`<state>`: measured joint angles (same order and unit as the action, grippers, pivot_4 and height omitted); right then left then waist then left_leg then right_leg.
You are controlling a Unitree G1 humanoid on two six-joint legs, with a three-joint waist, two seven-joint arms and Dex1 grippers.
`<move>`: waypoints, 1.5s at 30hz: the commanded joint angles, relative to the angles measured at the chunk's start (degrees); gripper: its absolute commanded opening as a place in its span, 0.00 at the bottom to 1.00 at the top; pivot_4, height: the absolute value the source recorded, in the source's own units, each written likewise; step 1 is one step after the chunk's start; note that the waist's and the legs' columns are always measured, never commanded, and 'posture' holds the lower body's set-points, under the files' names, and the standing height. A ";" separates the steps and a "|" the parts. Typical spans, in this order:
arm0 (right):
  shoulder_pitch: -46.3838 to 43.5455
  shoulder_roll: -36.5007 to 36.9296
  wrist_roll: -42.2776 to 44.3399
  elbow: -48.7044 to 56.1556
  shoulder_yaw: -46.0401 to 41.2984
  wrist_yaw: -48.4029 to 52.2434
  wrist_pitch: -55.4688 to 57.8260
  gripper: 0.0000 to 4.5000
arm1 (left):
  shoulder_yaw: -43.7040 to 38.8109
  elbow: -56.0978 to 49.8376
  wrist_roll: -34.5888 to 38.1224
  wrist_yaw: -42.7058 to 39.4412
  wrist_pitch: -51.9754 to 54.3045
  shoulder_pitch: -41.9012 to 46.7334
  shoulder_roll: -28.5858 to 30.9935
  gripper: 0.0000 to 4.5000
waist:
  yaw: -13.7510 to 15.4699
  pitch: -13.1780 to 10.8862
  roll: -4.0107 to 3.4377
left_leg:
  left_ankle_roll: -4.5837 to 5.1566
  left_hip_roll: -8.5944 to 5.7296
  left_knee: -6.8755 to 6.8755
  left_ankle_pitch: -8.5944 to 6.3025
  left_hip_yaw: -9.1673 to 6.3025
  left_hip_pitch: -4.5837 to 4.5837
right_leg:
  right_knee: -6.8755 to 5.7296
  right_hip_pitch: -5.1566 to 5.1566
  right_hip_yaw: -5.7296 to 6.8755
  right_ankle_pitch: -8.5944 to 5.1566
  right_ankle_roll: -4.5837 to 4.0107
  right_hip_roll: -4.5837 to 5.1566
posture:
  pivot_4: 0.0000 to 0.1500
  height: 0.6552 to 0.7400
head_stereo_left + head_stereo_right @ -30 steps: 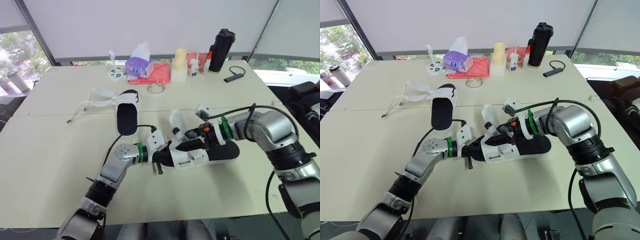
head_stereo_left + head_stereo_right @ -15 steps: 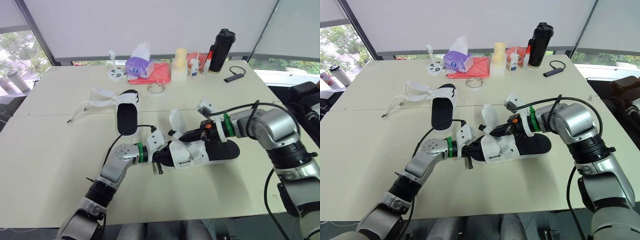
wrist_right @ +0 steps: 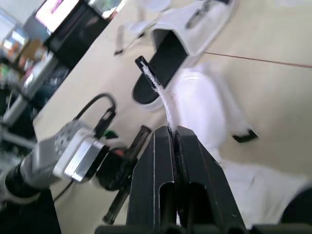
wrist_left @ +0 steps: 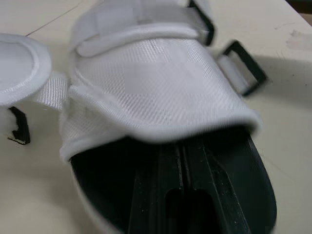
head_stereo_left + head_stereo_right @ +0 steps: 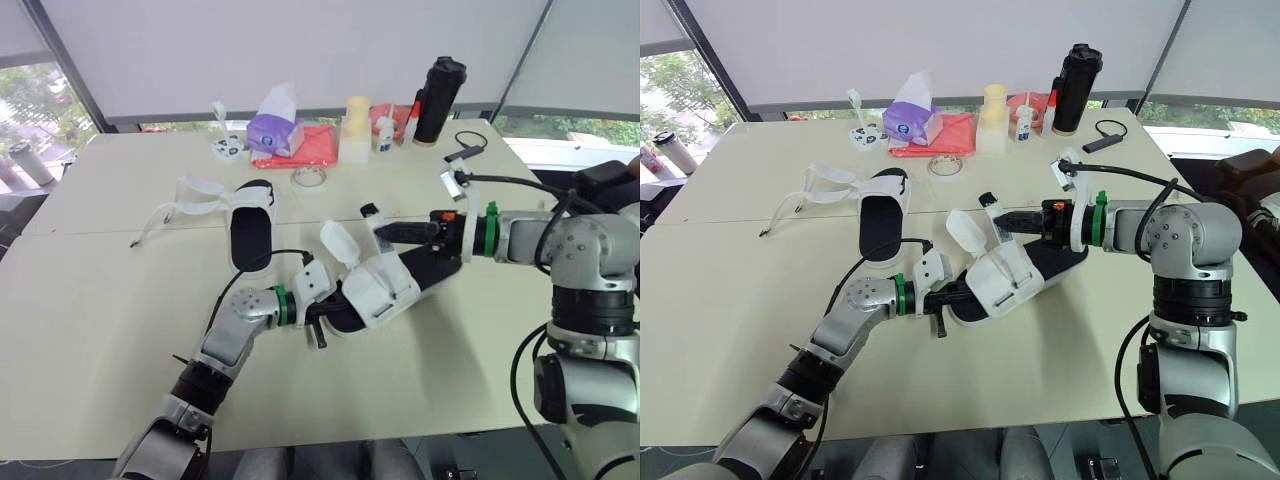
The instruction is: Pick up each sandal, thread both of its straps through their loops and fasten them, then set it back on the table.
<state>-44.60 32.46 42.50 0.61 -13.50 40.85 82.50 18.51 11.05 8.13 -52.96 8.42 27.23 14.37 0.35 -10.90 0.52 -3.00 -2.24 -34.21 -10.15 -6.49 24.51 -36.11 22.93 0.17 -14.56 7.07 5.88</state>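
Near the middle of the tabletop (image 5: pixel 110 300), the white sandal (image 5: pixel 385 290) sits tilted, its toe end under the left end effector (image 5: pixel 325 320), while the right end effector (image 5: pixel 378 230) is clenched on one raised strap (image 3: pixel 160 93).

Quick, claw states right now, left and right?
Left claw: closed, lying on the white sandal's black insole.
Right claw: closed on the sandal's strap.

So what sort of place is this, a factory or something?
More likely an office or meeting room used for testing: pale tables pushed together, roller blinds over big windows, and everyday clutter such as a tissue box and a black bottle along the far edge.
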 commanded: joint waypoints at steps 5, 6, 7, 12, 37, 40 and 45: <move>4.11 -3.08 2.58 4.59 -2.62 -4.15 0.67 0.01 | -0.07 -0.53 -0.23 -0.27 -0.22 -0.57 0.28 0.00 | -0.15 -0.01 -0.03 | 0.01 0.00 0.00 0.00 0.01 0.00 | -0.02 0.00 0.00 0.00 0.01 0.00 | 1.00 1.00; 4.24 -3.18 2.62 4.44 -2.53 -4.35 0.51 0.01 | -0.07 -0.49 -0.25 -0.30 -0.26 -0.55 0.31 0.00 | -0.17 -0.01 -0.03 | 0.01 0.00 -0.01 0.00 0.00 0.00 | -0.03 0.00 0.00 0.00 0.01 0.00 | 1.00 1.00; 4.23 -3.21 2.72 4.24 -2.46 -4.45 0.37 0.01 | -0.10 -0.46 -0.22 -0.32 -0.25 -0.51 0.29 0.00 | -0.18 -0.01 -0.03 | 0.01 0.00 -0.01 0.00 0.00 -0.01 | -0.02 0.00 0.00 0.00 0.01 0.00 | 1.00 1.00; 1.68 -1.50 1.50 0.99 0.46 -2.53 -3.09 0.01 | -0.17 -0.18 -0.22 -0.30 -0.35 -0.08 0.03 0.00 | -0.49 -0.01 -0.03 | 0.01 0.00 -0.01 0.00 0.01 -0.01 | -0.02 0.00 0.00 0.00 0.01 0.00 | 1.00 1.00; -9.45 4.63 -13.19 -19.99 20.18 15.81 -21.90 0.01 | 0.03 -1.63 -0.27 0.54 0.05 -1.28 0.08 0.00 | -1.16 -0.01 -0.03 | 0.00 -0.01 0.00 0.00 0.01 -0.03 | -0.03 -0.01 0.00 0.01 0.04 -0.01 | 1.00 1.00; -10.55 3.89 -15.22 -22.60 21.99 17.25 -23.50 0.01 | -0.06 -1.56 -0.28 0.62 -0.01 -1.23 0.07 0.00 | -1.18 -0.01 -0.03 | 0.00 -0.01 0.00 0.00 0.01 -0.02 | -0.03 -0.01 0.00 0.01 0.04 -0.01 | 1.00 1.00; -12.72 2.74 -17.80 -26.61 24.01 19.68 -25.77 0.01 | -0.19 -1.92 -0.24 0.94 0.10 -1.57 0.12 0.00 | -1.24 -0.01 -0.03 | 0.00 -0.01 0.00 0.00 0.00 -0.04 | -0.04 -0.01 0.00 0.01 0.04 -0.01 | 1.00 1.00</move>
<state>-55.39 35.55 25.68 -25.19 10.43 59.76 58.17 18.37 10.28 8.02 -52.20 8.28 26.43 14.50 -0.89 -10.91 0.49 -3.00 -2.25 -34.21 -10.15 -6.48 24.47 -36.16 22.92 0.17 -14.55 7.11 5.87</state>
